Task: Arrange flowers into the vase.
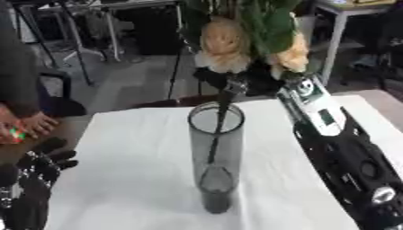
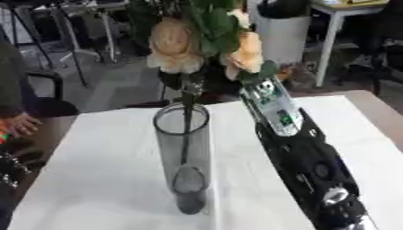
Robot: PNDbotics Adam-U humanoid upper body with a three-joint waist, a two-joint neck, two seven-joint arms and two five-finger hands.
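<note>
Covering most of the work surface, the white cloth (image 1: 141,179) gives the vase a flat, bare base to stand on. The right arm (image 1: 346,157) is the next largest thing: it runs from the near right corner up and over the table to a point just above and behind the vase, so that the flowers can hang over the opening instead of being pushed in from the side. The flowers (image 1: 228,45), cream and peach blooms with dark green leaves, stand above the vase and hide most of the right hand (image 1: 264,83), whose fingers seem curled round the stems just under the blooms; the grip itself is hard to make out. The vase (image 1: 216,157), a tall clear cylinder, stands upright near the middle of the table. A dark stem (image 1: 219,130) already passes through its mouth and reaches down inside, tilted a little, which suggests the bunch is partway in and needs lowering further. The left hand (image 1: 35,179) rests idle well to the left of the vase, at the table's near left edge, fingers relaxed and holding nothing.
</note>
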